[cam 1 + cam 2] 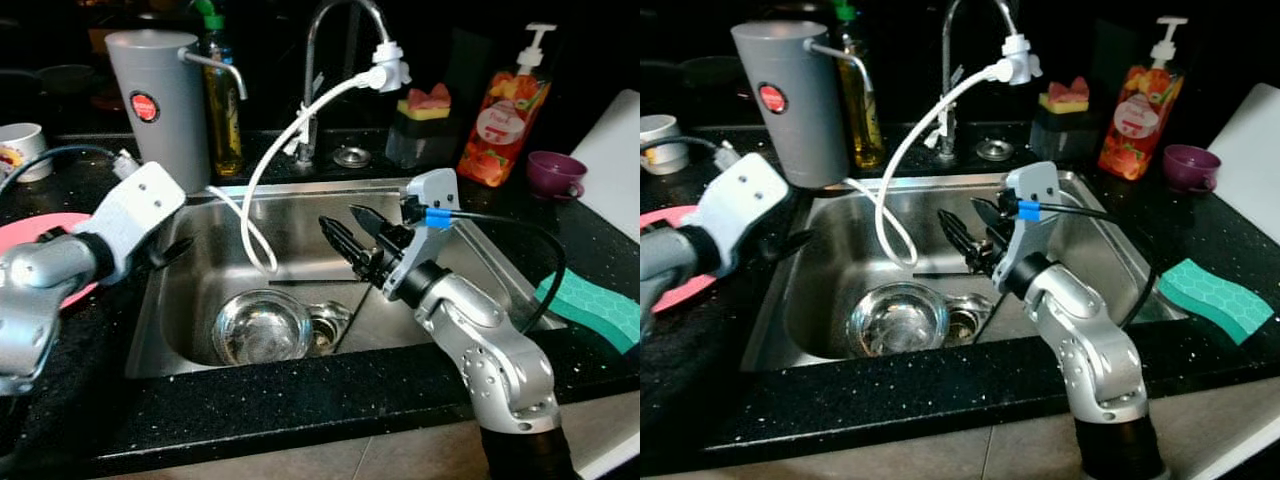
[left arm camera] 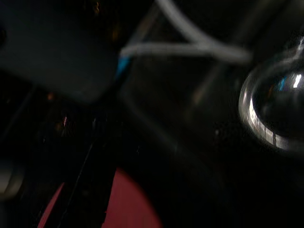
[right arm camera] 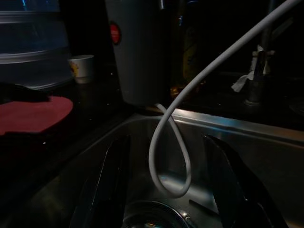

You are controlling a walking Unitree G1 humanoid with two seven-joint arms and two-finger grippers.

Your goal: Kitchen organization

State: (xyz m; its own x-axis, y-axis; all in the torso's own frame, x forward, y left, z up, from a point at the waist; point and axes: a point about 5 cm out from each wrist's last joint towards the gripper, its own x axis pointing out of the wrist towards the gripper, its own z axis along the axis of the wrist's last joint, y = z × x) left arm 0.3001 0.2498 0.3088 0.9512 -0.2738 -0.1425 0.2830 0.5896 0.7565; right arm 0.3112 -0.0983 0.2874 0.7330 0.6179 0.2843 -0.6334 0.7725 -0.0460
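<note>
While my right gripper (image 1: pixel 345 228) hangs over the sink (image 1: pixel 470 262) with its fingers spread and nothing between them, a metal bowl (image 1: pixel 262 326) sits on the basin floor below it, apparently empty. A white hose (image 1: pixel 262 160) loops just ahead. My left gripper (image 1: pixel 172 252) rests at the sink's left rim; I cannot tell its fingers' state.

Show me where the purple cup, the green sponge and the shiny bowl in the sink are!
purple cup (image 1: pixel 555 174), left eye view, on its outer side wall.
green sponge (image 1: pixel 1216 299), right eye view, on the middle of its patterned top.
shiny bowl (image 1: pixel 262 328), left eye view, on the inside of its bottom.
</note>
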